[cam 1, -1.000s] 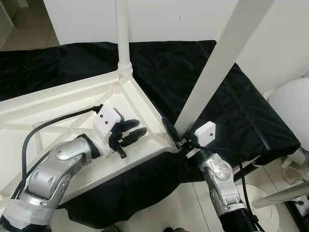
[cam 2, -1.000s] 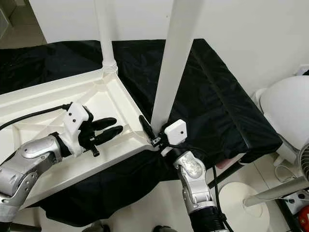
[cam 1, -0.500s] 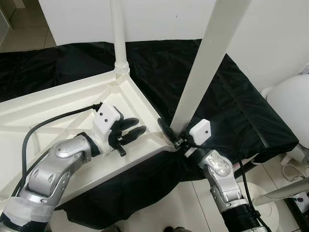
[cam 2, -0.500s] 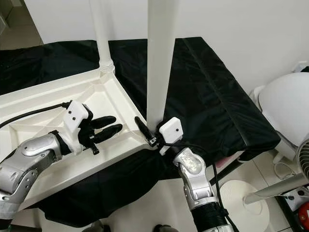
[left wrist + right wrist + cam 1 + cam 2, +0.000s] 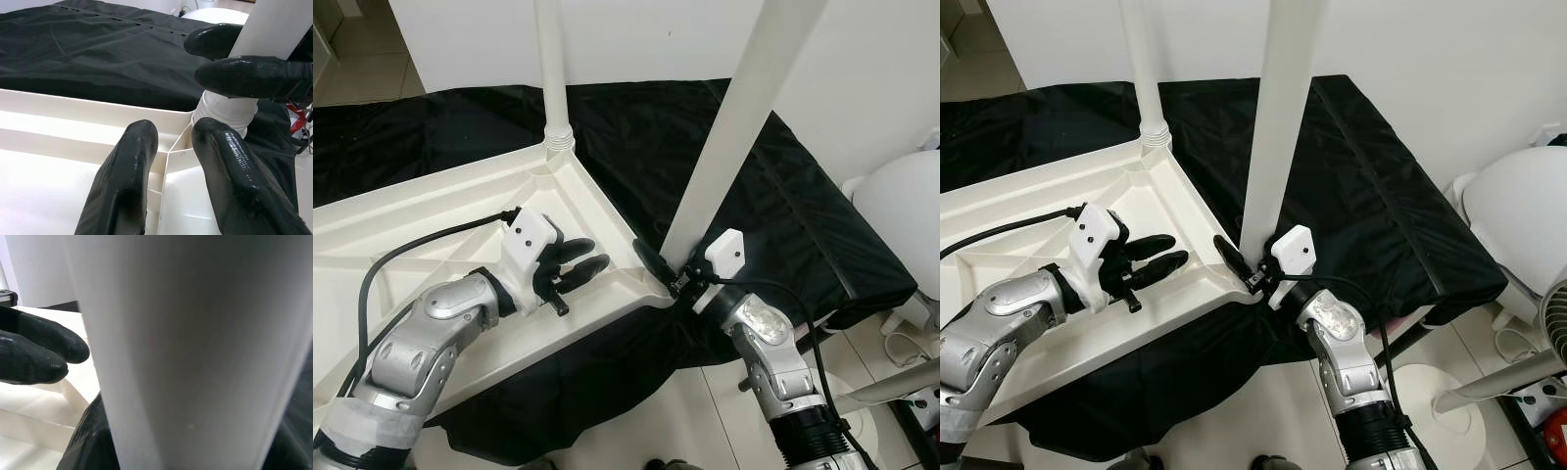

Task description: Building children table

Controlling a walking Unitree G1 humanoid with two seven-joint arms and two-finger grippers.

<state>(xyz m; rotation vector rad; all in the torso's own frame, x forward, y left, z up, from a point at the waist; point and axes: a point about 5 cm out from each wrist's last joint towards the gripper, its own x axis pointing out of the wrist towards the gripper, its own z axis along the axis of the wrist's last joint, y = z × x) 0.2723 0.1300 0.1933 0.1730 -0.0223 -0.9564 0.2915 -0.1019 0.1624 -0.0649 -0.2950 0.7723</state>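
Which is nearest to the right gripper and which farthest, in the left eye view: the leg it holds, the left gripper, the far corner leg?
From the right gripper:
1. Held leg, in its fingers at the near corner.
2. Left gripper, leftward over the tabletop underside.
3. Far corner leg, upright, beyond.

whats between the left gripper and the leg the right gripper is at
The tabletop's raised rim and a black finger of the right gripper lie between the left gripper and the near leg by the right gripper, in the eye views.
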